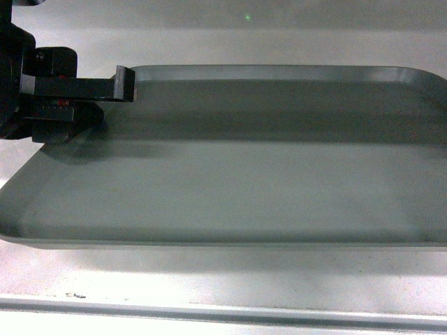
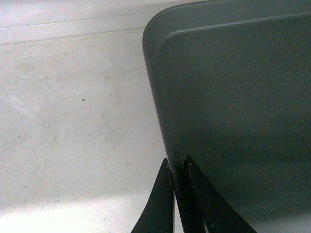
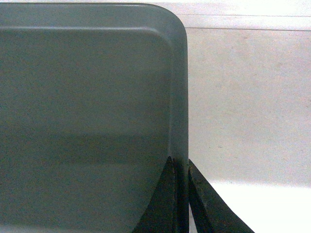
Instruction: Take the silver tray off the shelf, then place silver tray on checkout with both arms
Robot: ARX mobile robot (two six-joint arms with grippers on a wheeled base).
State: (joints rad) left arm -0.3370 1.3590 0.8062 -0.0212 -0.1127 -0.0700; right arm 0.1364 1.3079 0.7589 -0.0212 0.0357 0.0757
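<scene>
The silver tray [image 1: 230,174] fills the head view, lying flat on a white surface [image 1: 209,286], its near long edge close to that surface's front lip. The left gripper [image 2: 178,194] pinches the tray's left rim; the right gripper [image 3: 181,194] pinches the right rim. Whether this is shelf or checkout cannot be told. If shelf, next comes a level, matched lift. Only the white, faintly speckled surface shows around the tray.

We see a white shelf [image 1: 209,286] with a thin front lip; the silver tray [image 1: 230,181] lies on it.
</scene>
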